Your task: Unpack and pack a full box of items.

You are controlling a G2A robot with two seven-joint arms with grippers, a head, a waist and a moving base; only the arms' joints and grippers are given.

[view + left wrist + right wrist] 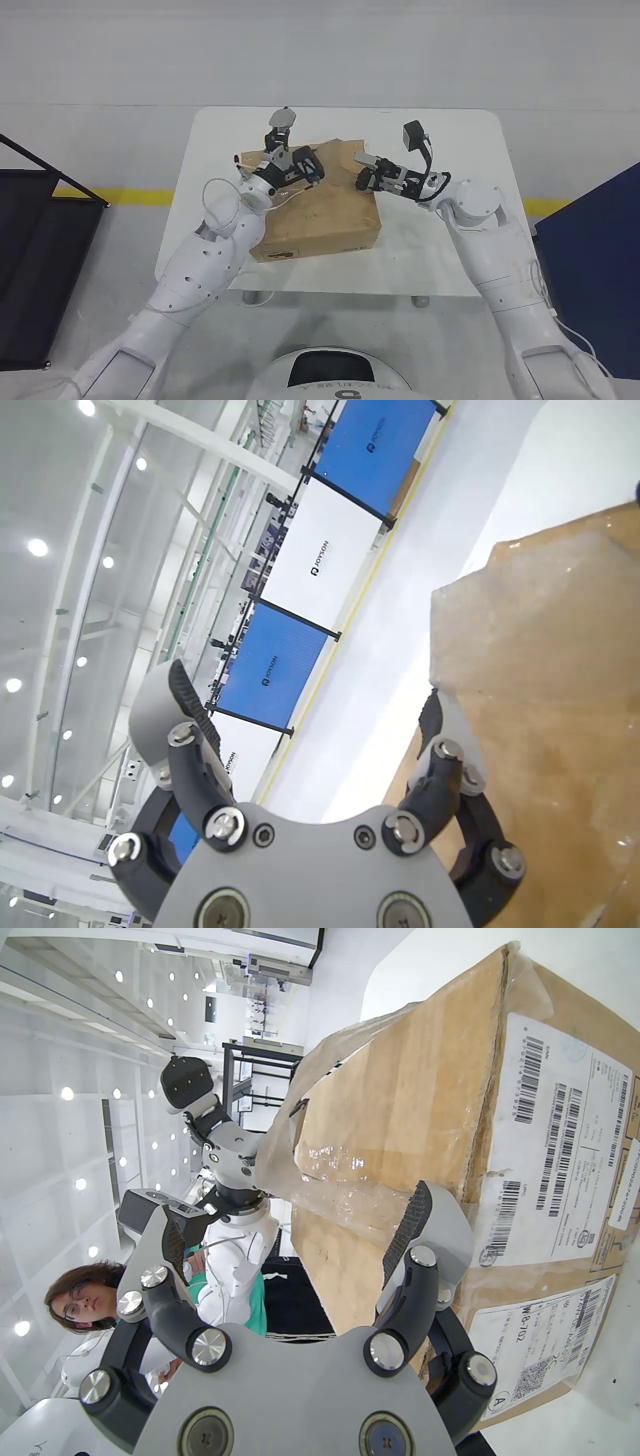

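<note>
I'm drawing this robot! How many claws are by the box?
2. The left gripper is over the box's far left part, open beside a raised flap; the right gripper is at its far right corner, open.

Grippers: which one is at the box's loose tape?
The left gripper, open, one finger at the peeled tape; the right gripper is at the cardboard box's labelled end.

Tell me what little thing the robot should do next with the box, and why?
Probably shut the left jaws on the raised flap of the box and fold it back. Both pairs of jaws stand open at the box top, the left pair just at that taped flap's edge, so nothing is gripped yet.
</note>
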